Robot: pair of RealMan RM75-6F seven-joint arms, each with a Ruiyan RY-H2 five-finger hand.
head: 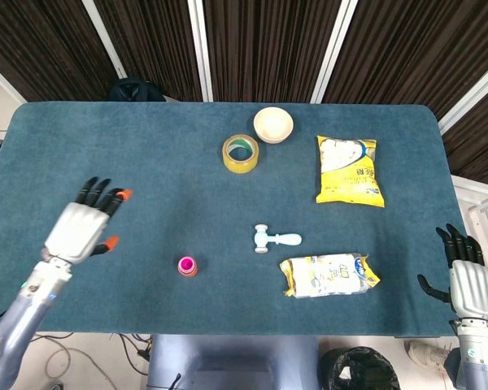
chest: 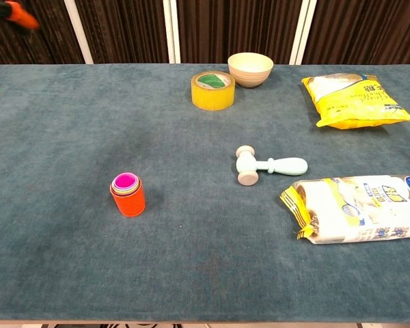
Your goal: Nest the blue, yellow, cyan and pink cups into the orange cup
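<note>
The orange cup (chest: pixel 128 197) stands upright on the table's near left, with the other cups nested inside it. The pink cup (chest: pixel 125 181) sits innermost, its rim at the top, and thin coloured rims ring it. From the head view the stack (head: pixel 187 266) shows as a small pink and orange disc. My left hand (head: pixel 83 227) hovers well left of the stack, fingers spread, holding nothing; only its orange fingertips (chest: pixel 17 12) show at the chest view's top left corner. My right hand (head: pixel 470 280) hangs off the table's right edge, fingers apart and empty.
A toy hammer (chest: pixel 266 165) lies right of the stack. A white snack bag (chest: pixel 355 208) and a yellow bag (chest: pixel 352 100) lie on the right. A roll of yellow tape (chest: pixel 212 89) and a cream bowl (chest: pixel 250 68) stand at the back.
</note>
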